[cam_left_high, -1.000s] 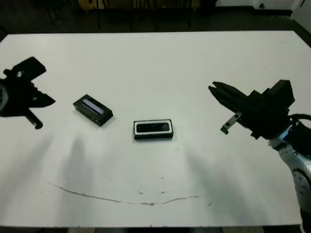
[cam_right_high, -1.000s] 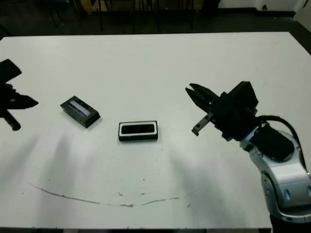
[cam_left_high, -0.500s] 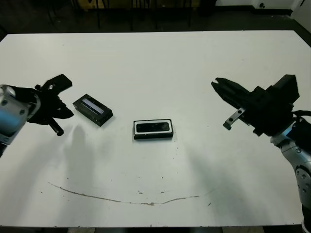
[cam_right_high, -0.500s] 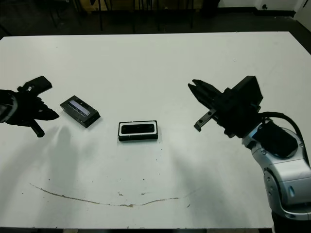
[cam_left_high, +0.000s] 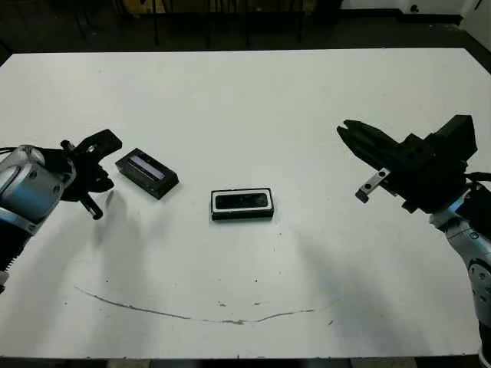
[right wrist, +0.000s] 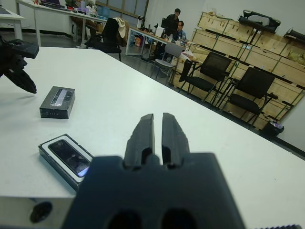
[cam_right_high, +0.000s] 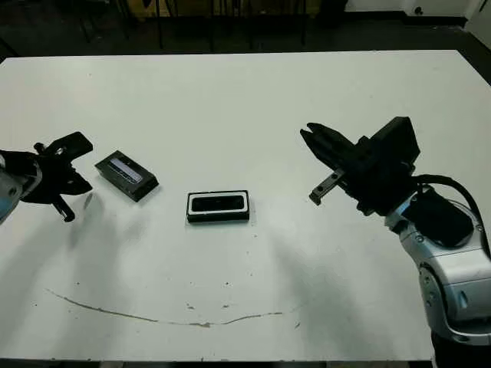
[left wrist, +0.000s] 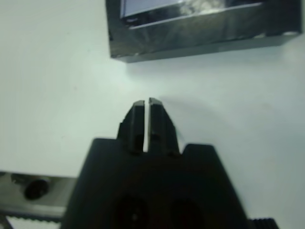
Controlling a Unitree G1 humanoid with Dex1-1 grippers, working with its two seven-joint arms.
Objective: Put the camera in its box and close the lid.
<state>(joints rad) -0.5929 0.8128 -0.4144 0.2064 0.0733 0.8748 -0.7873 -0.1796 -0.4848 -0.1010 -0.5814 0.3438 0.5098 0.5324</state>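
lid [cam_left_high: 146,173] at ten o'clock of box [cam_left_high: 242,205]: probably light, rigid, slick; best pinched across long edges. left gripper [cam_left_high: 97,178] and right gripper [cam_right_high: 312,147] both closed, empty.

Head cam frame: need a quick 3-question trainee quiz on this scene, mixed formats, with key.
1. True or false: the camera already lies inside the box.
2. Which pincer is nearer the lid? A) left pincer B) right pincer C) both equally near
3. Fill in: the lid lies on the table, apart from the box, on the robot's ____ side.

Key:
1. True. The black bar sits within the white-lined tray.
2. A. The left pincer is close beside the lid, not touching it; the right is far off.
3. Left.
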